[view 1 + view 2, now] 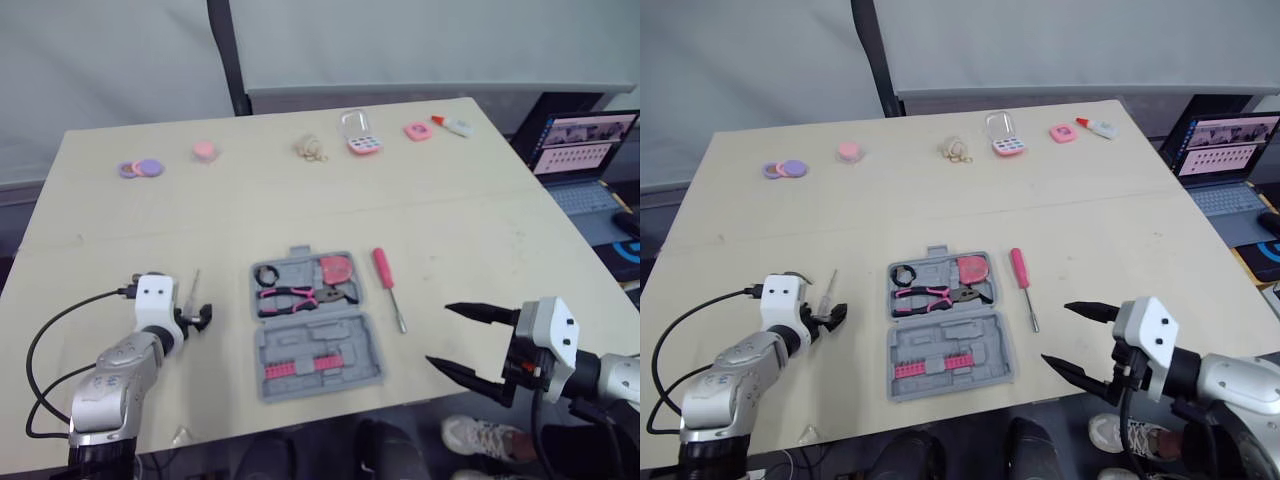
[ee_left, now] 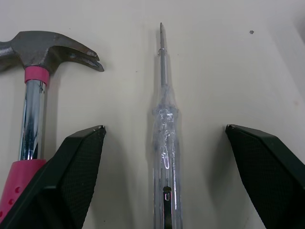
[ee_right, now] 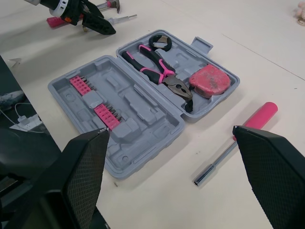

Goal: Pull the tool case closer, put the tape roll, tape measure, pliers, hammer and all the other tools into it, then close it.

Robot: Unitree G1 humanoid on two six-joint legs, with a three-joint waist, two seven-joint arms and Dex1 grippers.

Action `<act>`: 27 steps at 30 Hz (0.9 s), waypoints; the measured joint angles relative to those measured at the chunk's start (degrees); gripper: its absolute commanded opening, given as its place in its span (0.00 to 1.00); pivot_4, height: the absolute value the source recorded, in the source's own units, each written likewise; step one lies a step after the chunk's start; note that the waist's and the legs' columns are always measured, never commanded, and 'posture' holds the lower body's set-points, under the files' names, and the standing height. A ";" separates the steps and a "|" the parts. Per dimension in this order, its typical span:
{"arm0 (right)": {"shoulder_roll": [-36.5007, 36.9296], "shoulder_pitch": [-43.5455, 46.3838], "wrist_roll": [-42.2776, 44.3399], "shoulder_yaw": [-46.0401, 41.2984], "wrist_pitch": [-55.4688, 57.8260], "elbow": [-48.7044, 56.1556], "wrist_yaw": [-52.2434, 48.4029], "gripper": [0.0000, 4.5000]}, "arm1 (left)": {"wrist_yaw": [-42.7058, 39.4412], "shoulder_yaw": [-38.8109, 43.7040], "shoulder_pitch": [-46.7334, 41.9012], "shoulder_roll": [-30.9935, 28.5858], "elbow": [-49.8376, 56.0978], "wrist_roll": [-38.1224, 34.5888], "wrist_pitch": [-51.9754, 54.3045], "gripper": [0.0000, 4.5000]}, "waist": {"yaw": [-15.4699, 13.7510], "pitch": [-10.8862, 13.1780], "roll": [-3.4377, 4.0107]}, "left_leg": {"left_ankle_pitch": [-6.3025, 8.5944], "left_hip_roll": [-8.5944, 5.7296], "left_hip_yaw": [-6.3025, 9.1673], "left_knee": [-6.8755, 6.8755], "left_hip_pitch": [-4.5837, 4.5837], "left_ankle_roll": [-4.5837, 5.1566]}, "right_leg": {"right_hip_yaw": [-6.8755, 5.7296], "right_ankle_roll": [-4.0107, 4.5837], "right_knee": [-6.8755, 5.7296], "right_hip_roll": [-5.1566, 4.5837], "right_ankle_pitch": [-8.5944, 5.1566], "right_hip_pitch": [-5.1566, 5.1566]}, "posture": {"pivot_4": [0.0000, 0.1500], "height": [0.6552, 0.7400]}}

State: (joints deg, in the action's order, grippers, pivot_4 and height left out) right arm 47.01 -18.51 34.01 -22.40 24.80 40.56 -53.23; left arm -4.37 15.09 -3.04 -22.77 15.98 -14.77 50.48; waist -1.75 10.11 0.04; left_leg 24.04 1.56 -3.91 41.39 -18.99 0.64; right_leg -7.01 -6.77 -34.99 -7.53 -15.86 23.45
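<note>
Straddling the clear screwdriver (image 2: 164, 107), the left end effector (image 2: 164, 128) stands spread wide apart.

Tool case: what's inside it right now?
The open tool case holds the pliers, pink tape measure and black tape roll in its far half, pink bit strips in the near half. The moulding beneath the pliers and tape measure is covered.

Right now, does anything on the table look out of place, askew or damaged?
Nothing looks damaged or spilled. Three tools lie outside the open tool case: a pink-handled driver on its right, and at the left a clear-handled screwdriver between the open fingers of the left gripper, with the hammer beside it.
</note>
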 measured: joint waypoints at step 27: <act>1.11 1.35 -0.87 1.07 -1.08 -0.70 -0.65 1.00 | -14.89 -1.01 -0.89 -14.16 0.51 -1.76 2.03 0.01 | 0.35 0.01 0.01 | 0.00 0.02 -0.01 -0.04 -0.09 0.01 | -0.04 -0.01 0.07 0.04 0.01 0.11 | 1.00 0.87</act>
State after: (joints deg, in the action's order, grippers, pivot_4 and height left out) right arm 48.11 -17.15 33.14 -21.33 23.72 39.86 -53.87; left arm -19.26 14.07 -3.94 -36.94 16.49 -16.53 52.50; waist -1.40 10.11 0.05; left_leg 24.03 1.57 -3.92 41.36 -19.08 0.65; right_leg -7.05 -6.78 -34.93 -7.50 -15.85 23.56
